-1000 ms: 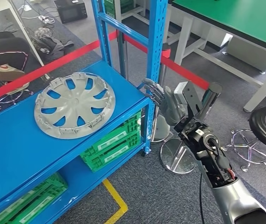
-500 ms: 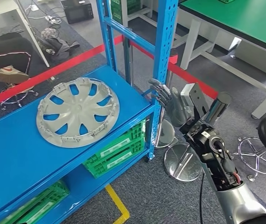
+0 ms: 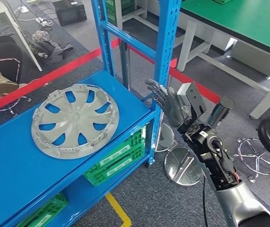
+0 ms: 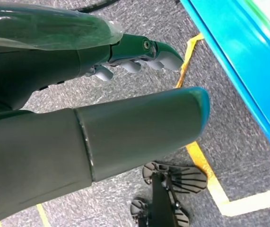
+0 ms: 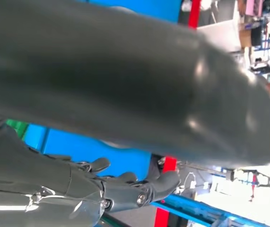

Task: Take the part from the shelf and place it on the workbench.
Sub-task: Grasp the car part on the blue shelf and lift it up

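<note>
Reaching toward shelf point(image 3: 15, 156) corner: right hand point(image 3: 169, 101) empty, fingers spread, beside blue post point(image 3: 163, 56) | left hand point(image 4: 90, 94) empty, hanging over floor | wheel cover point(image 3: 74, 120) flat mid-shelf, untouched | advice: clear post, grip near rim | workbench point(image 3: 240, 21) beyond post, red barrier tape between.

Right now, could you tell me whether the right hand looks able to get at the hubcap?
Probably yes: the right hand is open at the shelf corner, and the hubcap lies uncovered nearby.
</note>
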You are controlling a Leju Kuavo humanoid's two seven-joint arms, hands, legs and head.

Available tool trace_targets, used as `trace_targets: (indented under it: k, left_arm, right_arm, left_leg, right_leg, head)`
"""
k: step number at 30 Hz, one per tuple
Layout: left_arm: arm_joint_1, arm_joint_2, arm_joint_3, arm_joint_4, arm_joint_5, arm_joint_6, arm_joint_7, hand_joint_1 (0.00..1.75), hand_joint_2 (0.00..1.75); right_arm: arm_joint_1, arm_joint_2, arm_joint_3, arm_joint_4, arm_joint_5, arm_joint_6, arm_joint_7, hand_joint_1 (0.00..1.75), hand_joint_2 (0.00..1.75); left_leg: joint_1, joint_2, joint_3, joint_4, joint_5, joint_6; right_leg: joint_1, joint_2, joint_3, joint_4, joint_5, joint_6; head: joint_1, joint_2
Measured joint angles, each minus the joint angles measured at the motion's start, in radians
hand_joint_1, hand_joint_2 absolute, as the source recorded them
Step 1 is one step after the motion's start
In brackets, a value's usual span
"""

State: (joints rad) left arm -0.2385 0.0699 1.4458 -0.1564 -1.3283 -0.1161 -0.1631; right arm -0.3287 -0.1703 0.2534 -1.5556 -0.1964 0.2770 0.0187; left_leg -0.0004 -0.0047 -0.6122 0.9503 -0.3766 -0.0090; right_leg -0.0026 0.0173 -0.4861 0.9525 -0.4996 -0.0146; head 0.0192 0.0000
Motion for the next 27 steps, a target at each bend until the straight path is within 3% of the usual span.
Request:
trace_targets:
  k: [4,9,13,20,27]
  left_arm:
    - [-0.005,0.001,0.000,0.000,-0.005,0.000,0.005,0.00,0.00]
    - [-0.006,0.001,0.000,0.000,-0.012,0.002,0.008,0.00,0.00]
    - [-0.007,0.001,0.000,0.000,-0.015,0.002,0.008,0.00,0.00]
    - [-0.008,0.001,0.000,0.000,-0.019,0.002,0.008,0.00,0.00]
    - [-0.014,0.001,0.000,0.000,-0.021,0.002,0.009,0.00,0.00]
  right_arm:
    - [-0.001,-0.002,-0.002,0.011,0.004,-0.020,0.015,0.00,0.00]
    - [-0.001,-0.014,-0.020,0.037,0.005,-0.067,0.099,0.00,0.00]
    - [0.000,-0.022,-0.035,0.060,0.005,-0.080,0.117,0.00,1.75]
    - [-0.002,-0.042,-0.041,0.074,0.018,-0.061,0.136,0.00,1.75]
    - [-0.059,-0.086,-0.024,0.101,0.136,0.031,0.146,0.00,1.75]
  left_leg:
    - [-0.002,-0.003,0.001,0.001,-0.006,0.009]
    - [-0.002,-0.003,0.001,0.001,-0.009,0.014]
    - [-0.002,-0.002,0.001,0.001,-0.008,0.014]
    - [0.000,-0.002,0.001,0.001,-0.008,0.015]
    - [0.000,-0.002,0.001,0.000,-0.008,0.015]
  right_leg:
    - [-0.001,-0.003,0.008,-0.013,0.000,0.003]
    - [-0.001,-0.004,0.011,-0.021,0.002,0.011]
    - [-0.001,-0.004,0.011,-0.022,0.002,0.014]
    - [-0.001,-0.004,0.011,-0.022,0.003,0.015]
    - [0.002,-0.003,0.012,-0.022,0.003,0.015]
  head:
    - [0.009,0.000]
    - [0.016,0.000]
    - [0.016,0.000]
    - [0.012,0.000]
    - [0.011,0.000]
